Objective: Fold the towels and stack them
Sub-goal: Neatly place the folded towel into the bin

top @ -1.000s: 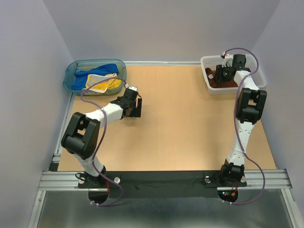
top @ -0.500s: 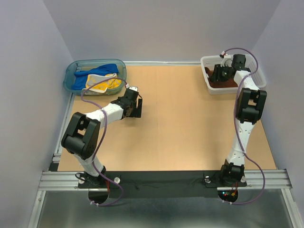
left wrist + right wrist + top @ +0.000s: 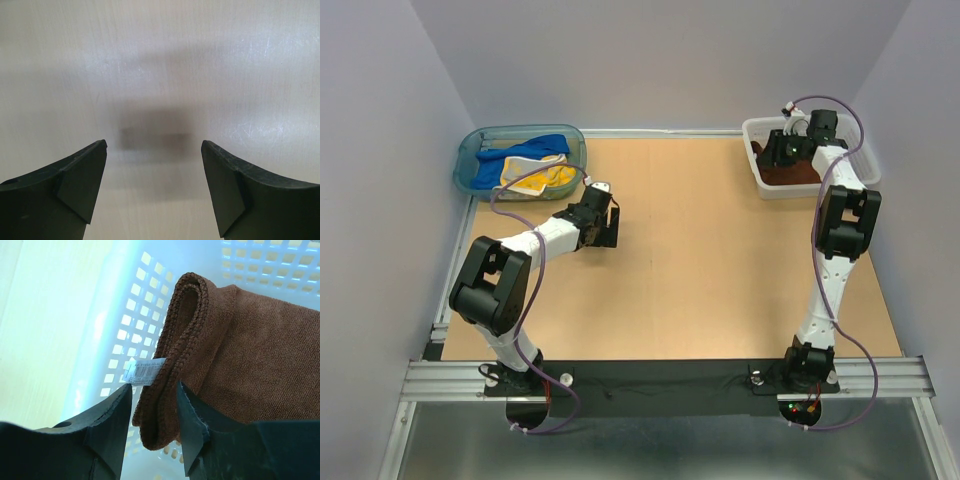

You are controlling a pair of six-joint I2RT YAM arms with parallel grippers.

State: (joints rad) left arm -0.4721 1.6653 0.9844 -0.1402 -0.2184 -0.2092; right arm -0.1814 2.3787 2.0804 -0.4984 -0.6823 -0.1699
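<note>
Right claw (image 3: pixel 153 390), about half open, was poised over a rolled fold of the brown towel (image 3: pixel 250 355), one finger on each side. A white tag (image 3: pixel 142 371) stuck out of the fold by the left finger. The rest of that towel lay in the white basket (image 3: pixel 135 305) at the far right corner of the counter (image 3: pixel 720 270), and the fold stood close to the basket's latticed wall.

Left claw (image 3: pixel 154 145) was spread wide, holding nothing, over bare counter left of centre with only its shadow below. The blue towel (image 3: pixel 545 143) and yellow towel (image 3: pixel 540 180) lay bunched in the teal tub (image 3: pixel 470 150) at the far left corner, beyond the left claw. Between the arms the counter lay open to its near edge.
</note>
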